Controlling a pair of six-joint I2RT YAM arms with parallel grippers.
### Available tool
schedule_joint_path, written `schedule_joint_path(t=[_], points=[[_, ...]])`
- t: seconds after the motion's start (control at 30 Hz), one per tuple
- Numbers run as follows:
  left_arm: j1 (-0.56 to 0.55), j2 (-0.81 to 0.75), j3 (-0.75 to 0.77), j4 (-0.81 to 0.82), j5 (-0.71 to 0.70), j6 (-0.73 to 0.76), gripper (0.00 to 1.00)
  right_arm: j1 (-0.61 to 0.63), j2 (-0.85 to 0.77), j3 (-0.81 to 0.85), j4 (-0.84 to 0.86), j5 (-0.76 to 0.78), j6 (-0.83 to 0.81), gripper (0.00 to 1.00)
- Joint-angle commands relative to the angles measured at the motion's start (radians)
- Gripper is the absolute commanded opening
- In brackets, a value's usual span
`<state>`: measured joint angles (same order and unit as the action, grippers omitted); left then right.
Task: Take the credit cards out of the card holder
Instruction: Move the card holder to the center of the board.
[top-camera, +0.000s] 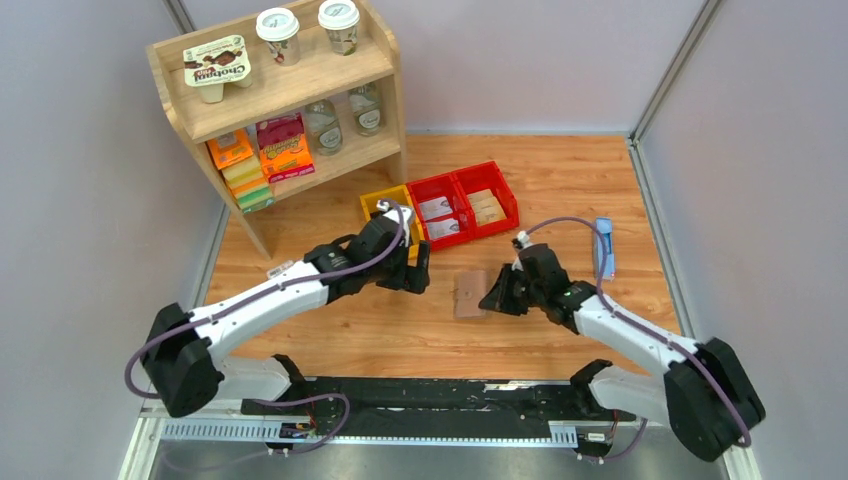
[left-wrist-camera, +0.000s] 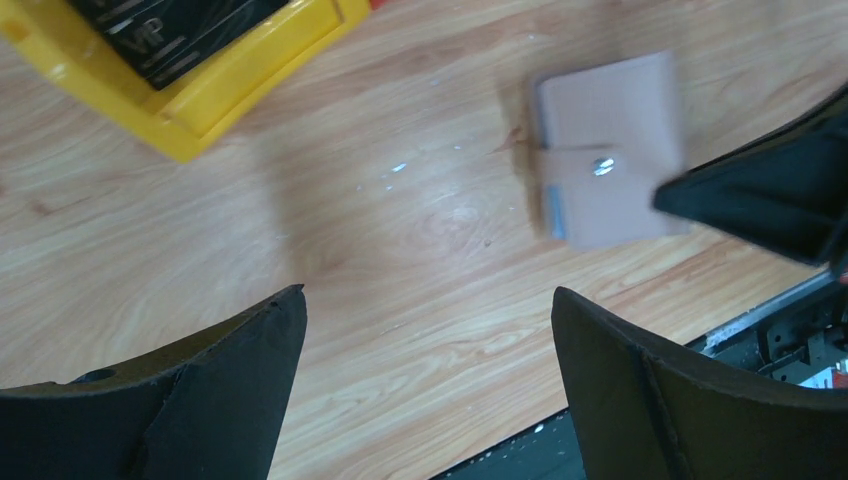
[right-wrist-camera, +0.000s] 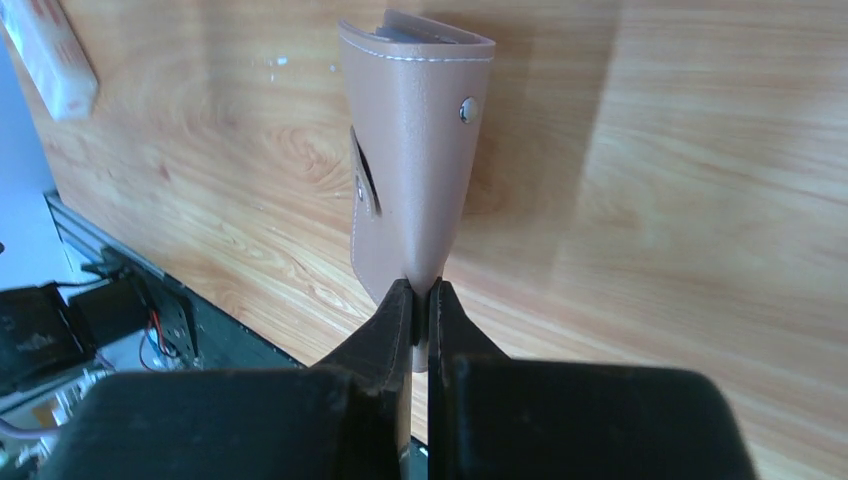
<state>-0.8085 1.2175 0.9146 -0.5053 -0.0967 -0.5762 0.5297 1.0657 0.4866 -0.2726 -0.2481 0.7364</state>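
Right pincer (top-camera: 497, 293): clenched, fingers pressed almost together on the near edge of the card holder (top-camera: 470, 294). In the right wrist view a thin lip of the brown cover runs straight into the narrow gap between the fingertips (right-wrist-camera: 400, 300).

Card holder: closed and held up off the counter (top-camera: 560, 180). It reaches away from the right pincer's tips, with its far end rounded. The strap with a metal snap (left-wrist-camera: 601, 166) lies across its face.

Credit cards: cannot tell them apart. A blue-grey sliver shows at the holder's far end, and I cannot tell whether it is card or lining.

Left pincer (top-camera: 418, 270): released, fingers spread wide over bare wood and apart from the holder. From the left wrist view the holder lies ahead and to the right of this pincer.

A yellow bin (left-wrist-camera: 200, 110) sits ahead and to the left of the left pincer. The red bins (top-camera: 465, 205) stand beside the yellow bin, further from it.

A narrow blue object (top-camera: 604, 250) lies on the far side of the right pincer from the holder, well apart.
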Motion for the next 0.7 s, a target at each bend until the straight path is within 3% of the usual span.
schedule_joint_path(t=[0.0, 0.13, 0.3, 0.4, 0.67], points=[[-0.057, 0.109, 0.111, 0.007, -0.055, -0.065, 0.99, 0.068, 0.147, 0.036, 0.243, -0.077, -0.008, 0.00], [-0.067, 0.194, 0.162, -0.027, -0.043, -0.097, 0.98, 0.121, 0.276, 0.082, 0.263, -0.103, 0.014, 0.03], [-0.110, 0.299, 0.204, -0.050, -0.054, -0.126, 0.95, 0.118, 0.286, 0.084, 0.214, -0.030, 0.015, 0.38], [-0.118, 0.347, 0.240, -0.076, -0.054, -0.145, 0.92, 0.075, 0.240, 0.058, 0.204, 0.001, 0.012, 0.48], [-0.142, 0.476, 0.322, -0.078, -0.048, -0.113, 0.81, -0.005, 0.301, 0.055, 0.317, -0.123, 0.017, 0.44]])
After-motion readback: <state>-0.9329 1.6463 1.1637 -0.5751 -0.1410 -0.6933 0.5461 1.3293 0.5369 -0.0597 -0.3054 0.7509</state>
